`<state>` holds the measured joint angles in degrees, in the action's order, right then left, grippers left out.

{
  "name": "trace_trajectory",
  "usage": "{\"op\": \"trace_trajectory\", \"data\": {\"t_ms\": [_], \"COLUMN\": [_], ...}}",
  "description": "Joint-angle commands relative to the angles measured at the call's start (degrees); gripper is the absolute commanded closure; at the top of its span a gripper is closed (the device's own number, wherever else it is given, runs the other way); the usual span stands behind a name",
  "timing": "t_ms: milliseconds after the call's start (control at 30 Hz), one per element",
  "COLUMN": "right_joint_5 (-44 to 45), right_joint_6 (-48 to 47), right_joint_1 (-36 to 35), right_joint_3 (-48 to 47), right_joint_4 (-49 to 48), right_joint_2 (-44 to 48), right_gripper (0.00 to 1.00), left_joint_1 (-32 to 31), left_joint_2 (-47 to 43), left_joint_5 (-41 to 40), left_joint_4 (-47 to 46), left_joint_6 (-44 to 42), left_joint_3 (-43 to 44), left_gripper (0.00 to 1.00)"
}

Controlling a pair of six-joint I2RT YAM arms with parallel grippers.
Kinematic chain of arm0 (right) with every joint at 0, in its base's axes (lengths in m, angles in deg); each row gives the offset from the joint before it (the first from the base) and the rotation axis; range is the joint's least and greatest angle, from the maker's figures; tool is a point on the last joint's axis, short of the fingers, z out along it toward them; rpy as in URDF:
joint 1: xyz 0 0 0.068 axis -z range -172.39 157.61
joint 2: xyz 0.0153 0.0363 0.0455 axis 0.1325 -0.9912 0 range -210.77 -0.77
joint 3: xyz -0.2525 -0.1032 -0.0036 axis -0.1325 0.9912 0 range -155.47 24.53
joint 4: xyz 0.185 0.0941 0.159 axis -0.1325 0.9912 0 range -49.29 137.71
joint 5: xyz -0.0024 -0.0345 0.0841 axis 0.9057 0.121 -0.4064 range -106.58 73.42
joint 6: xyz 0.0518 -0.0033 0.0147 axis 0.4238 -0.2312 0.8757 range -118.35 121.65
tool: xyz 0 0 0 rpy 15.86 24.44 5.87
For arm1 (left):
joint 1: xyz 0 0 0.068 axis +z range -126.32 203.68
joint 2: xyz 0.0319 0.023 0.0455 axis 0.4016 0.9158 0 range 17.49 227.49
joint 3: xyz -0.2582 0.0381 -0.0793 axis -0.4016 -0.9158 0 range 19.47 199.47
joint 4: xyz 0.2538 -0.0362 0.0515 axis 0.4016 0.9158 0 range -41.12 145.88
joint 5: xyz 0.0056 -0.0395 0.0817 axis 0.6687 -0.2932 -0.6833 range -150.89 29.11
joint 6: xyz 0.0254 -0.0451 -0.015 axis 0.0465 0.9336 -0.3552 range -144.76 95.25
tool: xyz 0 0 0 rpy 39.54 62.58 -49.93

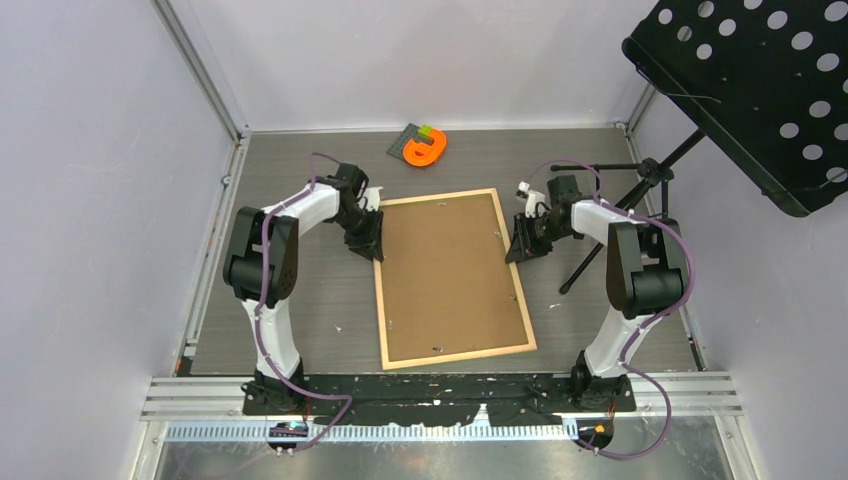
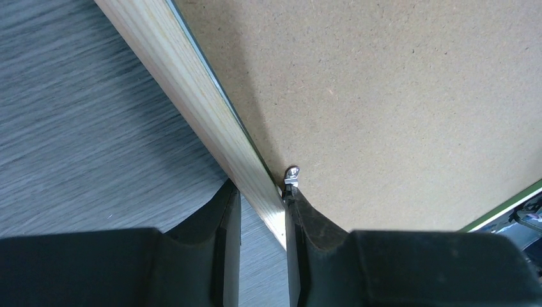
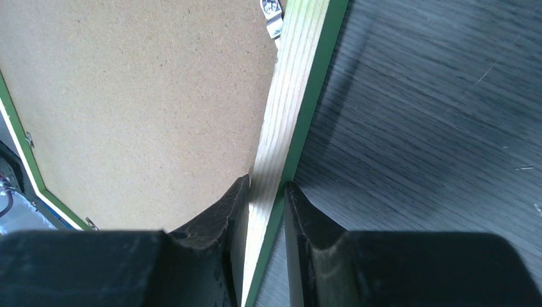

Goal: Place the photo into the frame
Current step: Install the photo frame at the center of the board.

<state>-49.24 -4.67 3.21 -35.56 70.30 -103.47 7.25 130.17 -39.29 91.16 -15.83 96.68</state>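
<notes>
The frame (image 1: 381, 310) lies flat on the grey table, pale wood face up, with the brown backing board (image 1: 450, 270) filling it. The photo is hidden. My left gripper (image 1: 368, 243) straddles the frame's left rail near the far corner. In the left wrist view the gripper (image 2: 262, 192) is closed on the wood rail (image 2: 192, 89), beside a metal tab (image 2: 291, 174). My right gripper (image 1: 522, 245) straddles the right rail. In the right wrist view the gripper (image 3: 265, 185) is closed on the rail (image 3: 297, 83), whose green edge shows.
An orange object (image 1: 425, 148) lies on a small dark plate at the table's far side. A black perforated music stand (image 1: 750, 80) hangs over the right, its tripod legs (image 1: 620, 200) beside my right arm. Walls enclose the table on three sides.
</notes>
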Motion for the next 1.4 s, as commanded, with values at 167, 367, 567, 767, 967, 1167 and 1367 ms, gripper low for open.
{"op": "trace_trajectory", "data": {"t_ms": [167,367,567,767,967,1167,1367], "right_joint_5": [-2.6,-2.9,-3.6,-4.2,-4.8,-5.2,-5.8], "right_joint_6": [0.7,0.7,0.8,0.8,0.8,0.7,0.5], "right_joint_1": [0.1,0.1,0.1,0.2,0.3,0.4,0.5], "right_joint_3": [0.2,0.2,0.1,0.2,0.2,0.2,0.1], "right_joint_4": [-0.9,-0.9,-0.9,-0.8,-0.9,-0.8,-0.6], "right_joint_2": [-0.6,-0.7,-0.7,-0.9,-1.0,-1.2,-1.4], "right_gripper": [0.94,0.94,0.94,0.94,0.94,0.94,0.94], "left_joint_1": [-0.8,-4.5,-7.5,-9.0,-10.7,-12.9,-14.5], "left_joint_2": [1.4,0.6,-0.1,0.6,0.5,-0.3,-1.5], "left_joint_5": [-4.6,-11.6,-17.0,-19.9,-21.1,-23.4,-23.5], "left_joint_4": [-2.1,-2.3,-3.1,-2.2,-2.7,-4.7,-6.3], "left_joint_6": [-1.5,-1.9,-1.2,-1.4,-3.1,-5.5,-7.8], "left_joint_3": [0.6,0.3,-0.6,0.5,1.7,1.8,1.6], "left_gripper": [0.81,0.84,0.89,0.95,1.00,1.00,1.00]}}
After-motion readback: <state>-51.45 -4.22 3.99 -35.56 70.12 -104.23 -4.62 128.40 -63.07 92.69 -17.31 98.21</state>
